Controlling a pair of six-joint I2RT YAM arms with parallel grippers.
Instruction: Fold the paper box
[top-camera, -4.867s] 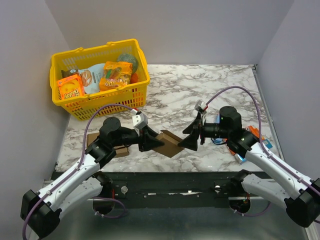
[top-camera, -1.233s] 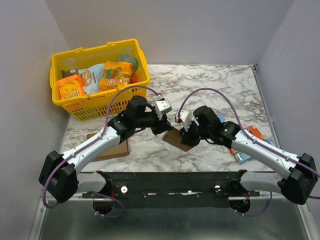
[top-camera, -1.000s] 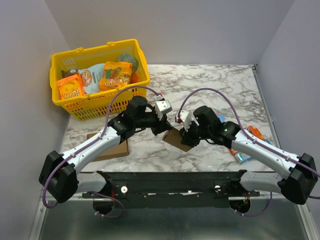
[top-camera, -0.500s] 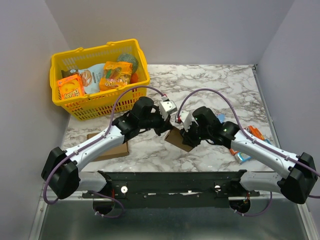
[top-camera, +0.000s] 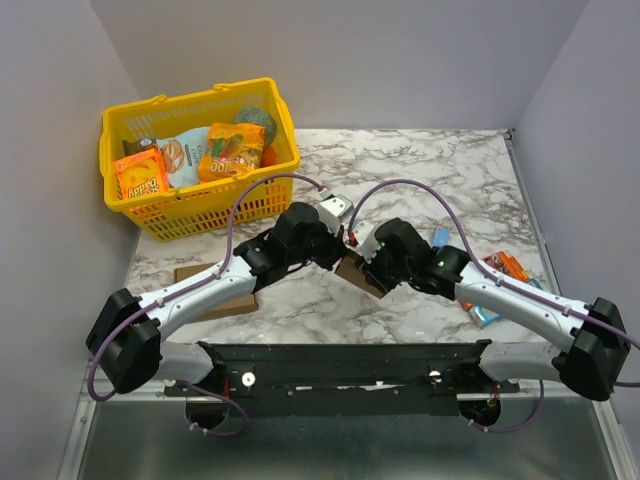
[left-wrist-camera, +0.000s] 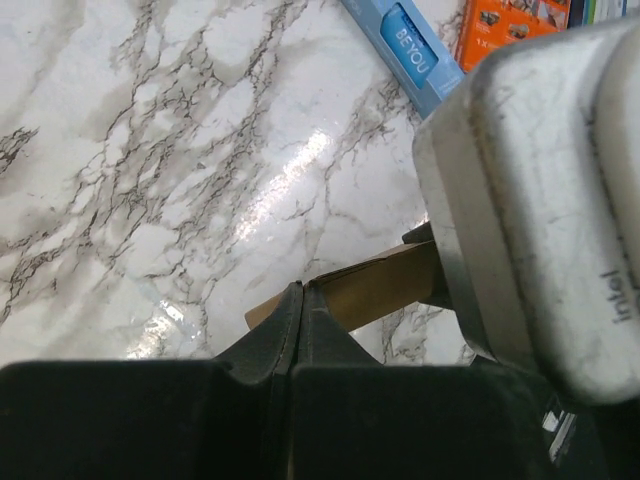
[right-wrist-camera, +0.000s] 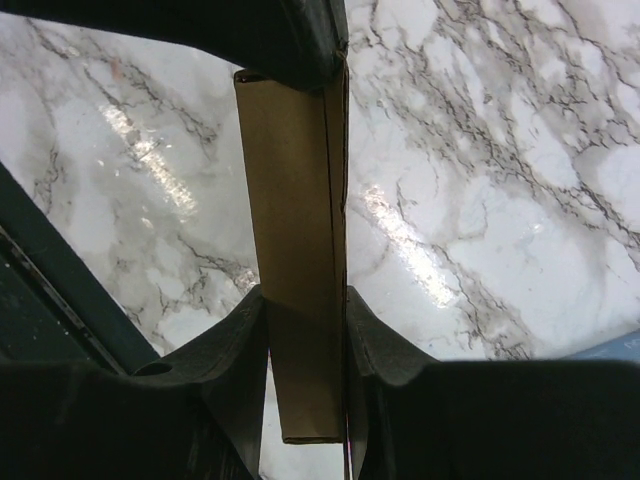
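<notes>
Above the marble table (top-camera: 420, 170), mid-frame in the top view, the paper box (top-camera: 352, 272) was clamped by the right gripper (right-wrist-camera: 302, 300), with the left gripper (left-wrist-camera: 302, 298) squeezed fully closed at its edge, and the folding seemed unfinished, though a flat box shape had formed.

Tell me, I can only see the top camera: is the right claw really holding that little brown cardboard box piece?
Observer: Yes. The right wrist view shows the right gripper with the thin, creased brown cardboard paper box squeezed between its two black fingers.
Operator: What about the left claw?
Observer: The left gripper is shut tight, with its tips at the box's edge. I can't tell whether a flap is pinched between them.
Operator: Can you read anything on the blue stuff?
Observer: The left wrist view shows a flat blue packet printed "BE YOU".
</notes>
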